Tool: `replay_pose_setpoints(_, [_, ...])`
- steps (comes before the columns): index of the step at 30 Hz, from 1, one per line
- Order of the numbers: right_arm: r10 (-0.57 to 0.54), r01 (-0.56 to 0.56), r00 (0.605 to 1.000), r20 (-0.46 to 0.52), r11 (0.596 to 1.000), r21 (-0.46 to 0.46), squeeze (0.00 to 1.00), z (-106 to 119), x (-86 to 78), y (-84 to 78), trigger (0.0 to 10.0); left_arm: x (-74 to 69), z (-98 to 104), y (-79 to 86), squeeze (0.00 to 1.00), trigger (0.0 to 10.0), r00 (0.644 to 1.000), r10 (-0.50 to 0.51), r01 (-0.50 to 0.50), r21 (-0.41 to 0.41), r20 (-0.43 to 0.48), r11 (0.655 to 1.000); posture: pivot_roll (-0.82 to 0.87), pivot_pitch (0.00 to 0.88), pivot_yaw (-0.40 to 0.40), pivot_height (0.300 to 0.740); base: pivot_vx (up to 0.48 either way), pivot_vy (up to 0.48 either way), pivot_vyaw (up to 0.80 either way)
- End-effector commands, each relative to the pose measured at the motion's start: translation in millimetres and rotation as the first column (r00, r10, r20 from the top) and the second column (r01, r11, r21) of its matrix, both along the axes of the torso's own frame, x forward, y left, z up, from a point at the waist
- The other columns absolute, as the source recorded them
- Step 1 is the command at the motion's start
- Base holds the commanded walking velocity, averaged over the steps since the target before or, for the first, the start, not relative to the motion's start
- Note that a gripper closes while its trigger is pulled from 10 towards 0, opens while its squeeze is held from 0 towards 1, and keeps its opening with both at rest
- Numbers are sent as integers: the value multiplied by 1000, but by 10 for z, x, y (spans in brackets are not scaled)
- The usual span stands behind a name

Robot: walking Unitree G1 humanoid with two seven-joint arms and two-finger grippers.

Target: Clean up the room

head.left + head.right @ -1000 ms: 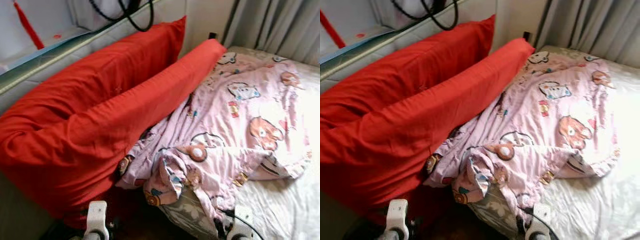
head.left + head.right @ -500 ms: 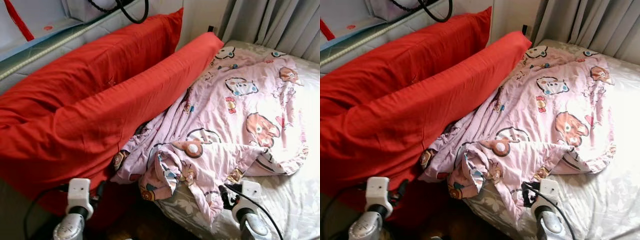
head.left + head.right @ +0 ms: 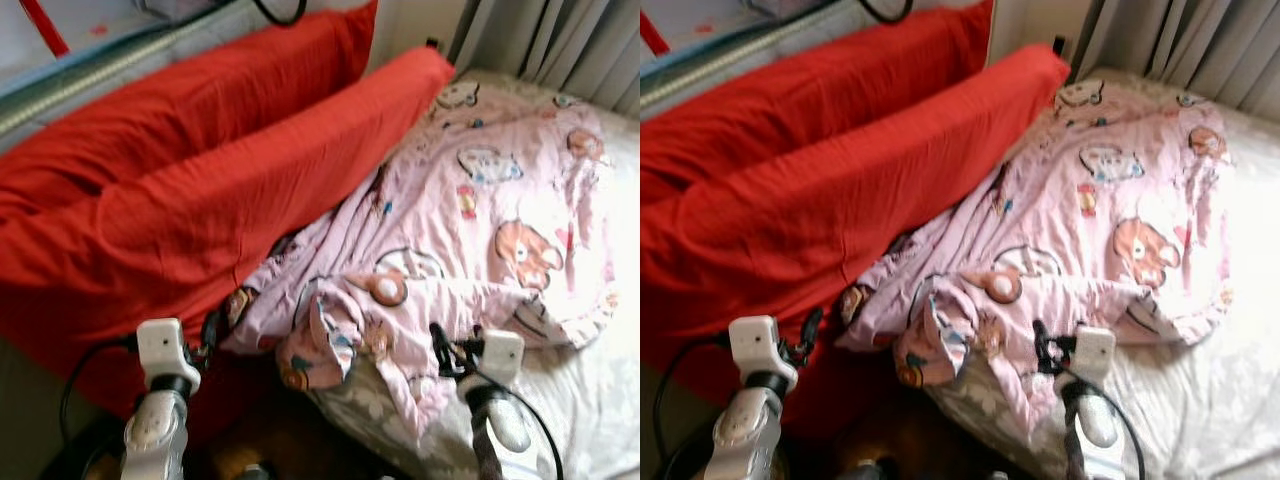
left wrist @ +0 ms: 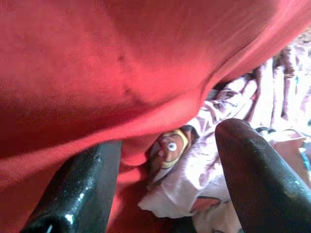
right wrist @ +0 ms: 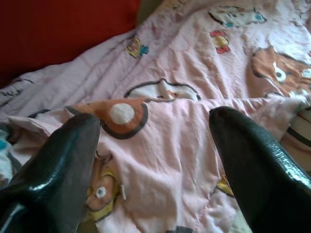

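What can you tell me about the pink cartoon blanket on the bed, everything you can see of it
The pink blanket looks like thin, soft cotton, printed with cartoon animals in orange, brown and white. It lies crumpled and unfolded across the bed, its near corner bunched and folded over at the mattress edge. Its left side is tucked against the long red pillow. The right claw hangs open just above it.

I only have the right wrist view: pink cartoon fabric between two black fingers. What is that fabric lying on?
Observer: The pink quilt lies rumpled on a bed, against two red pillows.
Operator: Where is the other arm?
Observer: The left gripper is open, pointing at the nearer red pillow's lower edge.
Operator: What's beyond the bed?
Observer: Grey curtains hang at its far side.
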State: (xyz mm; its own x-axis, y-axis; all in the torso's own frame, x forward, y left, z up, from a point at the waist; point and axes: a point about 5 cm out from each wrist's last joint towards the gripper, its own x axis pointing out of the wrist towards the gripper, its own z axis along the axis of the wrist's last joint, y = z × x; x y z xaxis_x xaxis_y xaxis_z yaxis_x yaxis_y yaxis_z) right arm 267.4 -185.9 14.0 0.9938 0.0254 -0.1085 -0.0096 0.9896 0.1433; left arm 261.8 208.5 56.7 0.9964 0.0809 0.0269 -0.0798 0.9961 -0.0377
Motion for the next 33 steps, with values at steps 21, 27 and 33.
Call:
replay_pose_setpoints(21, [18,-19,999,-46,1000,-18,0,-41,-63,-2,10000,22,133,-98,0,10000,999,-33,33,-21,26,999,104,151,-69,698,0,0,0])
replay_pose_setpoints(27, [16,-16,999,-49,1000,2,0,-43,-72,24,10000,21,141,-116,0,10000,999,-38,38,-26,22,999,104,155,-70,698,0,0,0])
replay_pose_setpoints(33, [21,-22,997,-78,1000,-11,0,-67,-62,35,10000,34,164,-125,0,10000,999,-40,40,-26,27,999,109,171,-74,689,0,0,0])
